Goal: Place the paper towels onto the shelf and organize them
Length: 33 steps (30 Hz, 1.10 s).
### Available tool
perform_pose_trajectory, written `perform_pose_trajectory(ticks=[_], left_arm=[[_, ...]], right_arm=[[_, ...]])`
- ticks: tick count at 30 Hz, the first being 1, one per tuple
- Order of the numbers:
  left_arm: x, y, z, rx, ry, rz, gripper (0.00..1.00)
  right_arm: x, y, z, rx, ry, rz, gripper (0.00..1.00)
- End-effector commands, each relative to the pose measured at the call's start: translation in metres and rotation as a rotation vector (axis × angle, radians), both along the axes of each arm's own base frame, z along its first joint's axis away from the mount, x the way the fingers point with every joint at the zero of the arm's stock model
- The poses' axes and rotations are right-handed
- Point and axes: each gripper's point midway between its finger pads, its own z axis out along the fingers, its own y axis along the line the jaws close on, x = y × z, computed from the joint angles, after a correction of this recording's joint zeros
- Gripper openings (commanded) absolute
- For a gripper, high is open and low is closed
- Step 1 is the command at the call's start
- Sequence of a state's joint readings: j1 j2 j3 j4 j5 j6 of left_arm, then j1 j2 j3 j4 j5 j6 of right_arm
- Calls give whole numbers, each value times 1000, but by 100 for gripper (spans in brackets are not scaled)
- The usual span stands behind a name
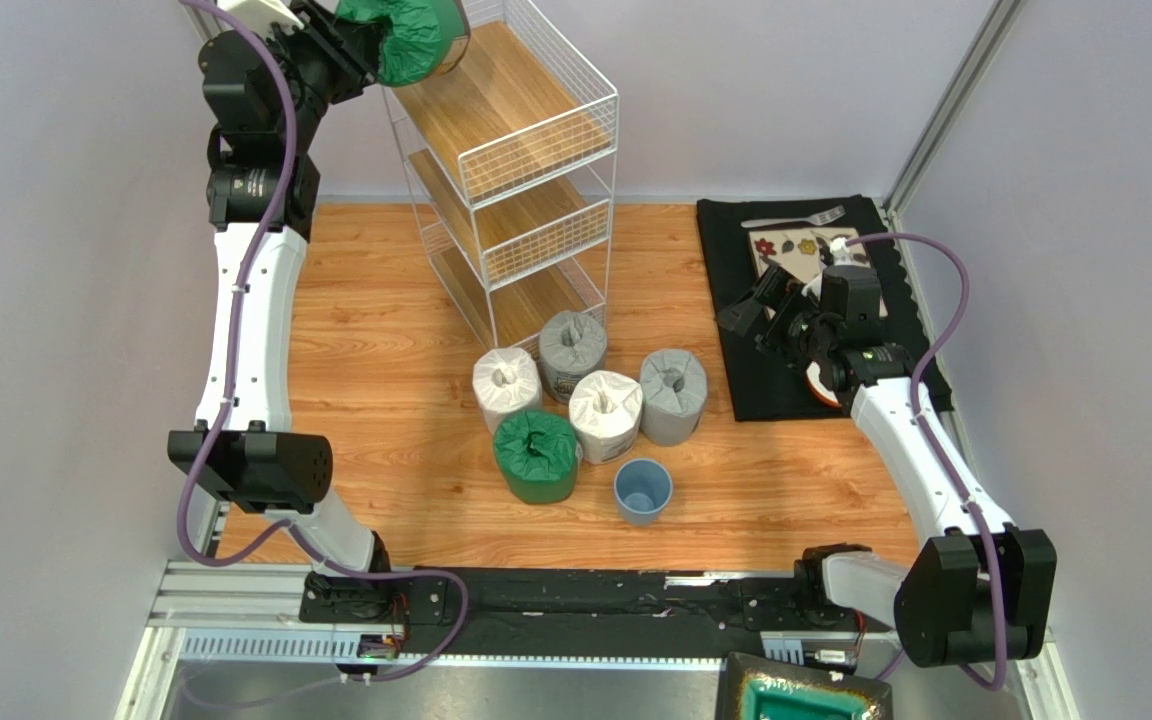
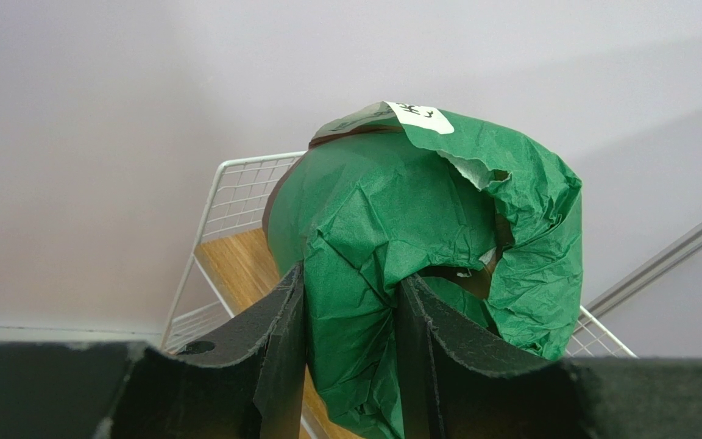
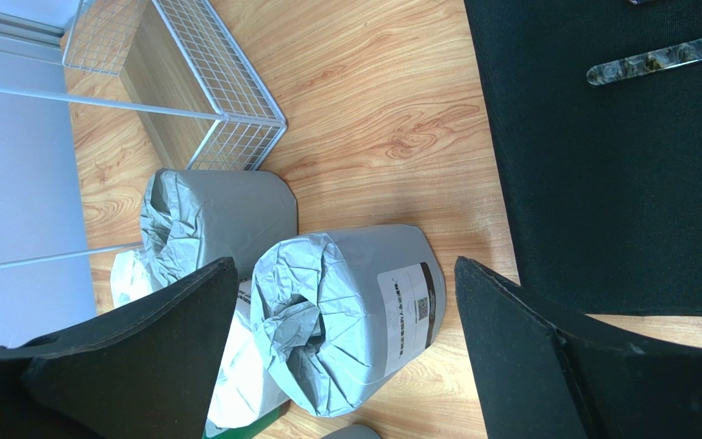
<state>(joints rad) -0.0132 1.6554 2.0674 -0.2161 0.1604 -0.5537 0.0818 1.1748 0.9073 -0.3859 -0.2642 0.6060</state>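
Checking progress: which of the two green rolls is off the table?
The green roll pinched in the left claw, up by the shelf top; the other roll stands on the table beside the cup.

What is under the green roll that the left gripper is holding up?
Below the green roll, pinched by the left gripper, lies the top wooden tier of the shelf. The roll hides the plank directly beneath it, so whether they touch cannot be told.

Robot lab test cell, plain grey walls [image 1: 56, 225], wood-grain table [image 1: 372, 345], left arm [image 1: 244, 323] and right arm [image 1: 913, 447] bolted to metal rail [image 1: 225, 594].
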Motion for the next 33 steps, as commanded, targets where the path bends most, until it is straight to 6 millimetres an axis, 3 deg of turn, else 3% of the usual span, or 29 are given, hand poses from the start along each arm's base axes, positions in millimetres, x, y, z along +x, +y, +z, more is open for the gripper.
perform_pose_trajectory(ticks=[1,7,9,23,33], left_arm=[[-9,1,27,-8,-89,-10,37],[-3,-2,22,-18,-82,-25,40],[0,8,19,-17,-74,-5,41],[2,5,13,-23,-61,-28,54],[1,-5,19,-52,-87,-95,54]], right_arm=[[2,4,5,8,-23,16,92],[2,3,4,7,-19,13,92],[2,3,3,7,-19,13,92],[1,3,1,9,-14,11,92],[1,3,-2,10,-7,9,92]])
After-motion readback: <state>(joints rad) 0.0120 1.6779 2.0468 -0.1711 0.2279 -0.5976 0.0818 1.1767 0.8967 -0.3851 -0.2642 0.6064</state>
